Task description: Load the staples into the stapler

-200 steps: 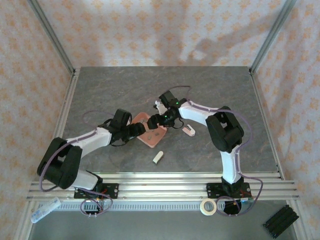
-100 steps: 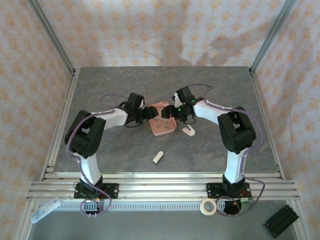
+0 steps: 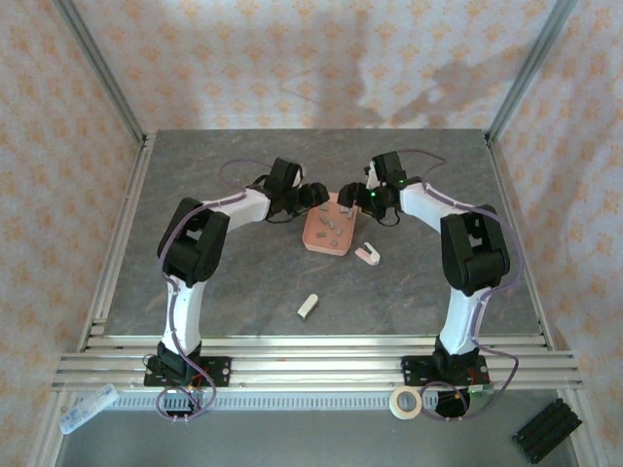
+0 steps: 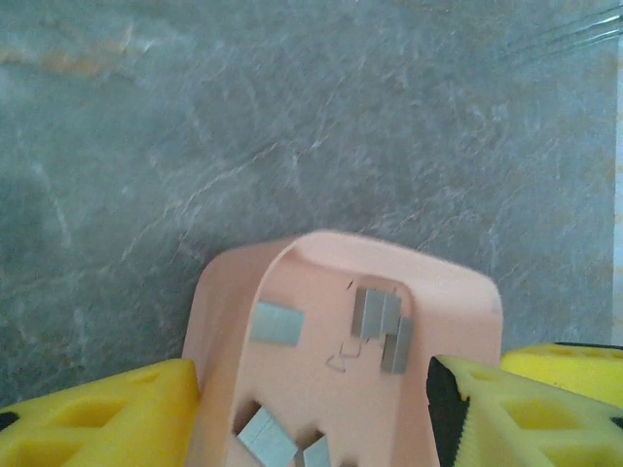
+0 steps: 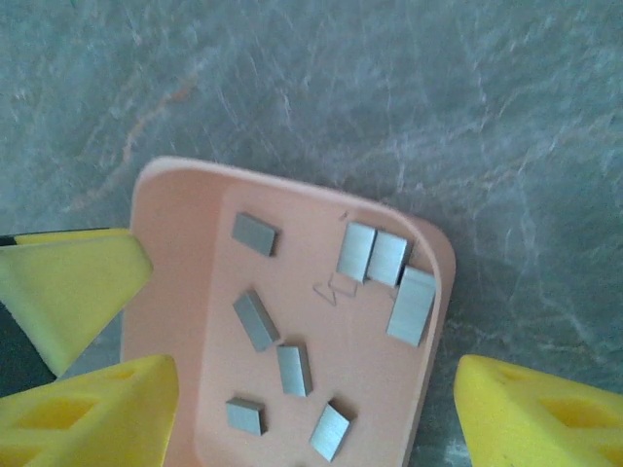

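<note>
staple pickup is pending: left end effector hangs part open at the tray, right end effector hangs wide astride it. staples lie inside; stapler at tray's 4 o'clock. next needs a fine pinch on one strip

Staple strips: eight; loose bent staple: one; salmon-pink tray: one. Mini stapler: one. Cream stubby piece: one.

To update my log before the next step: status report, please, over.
Left gripper open at tray end; right gripper open, astride it. Staples loose in tray. Stapler on table beside tray, untouched.
</note>
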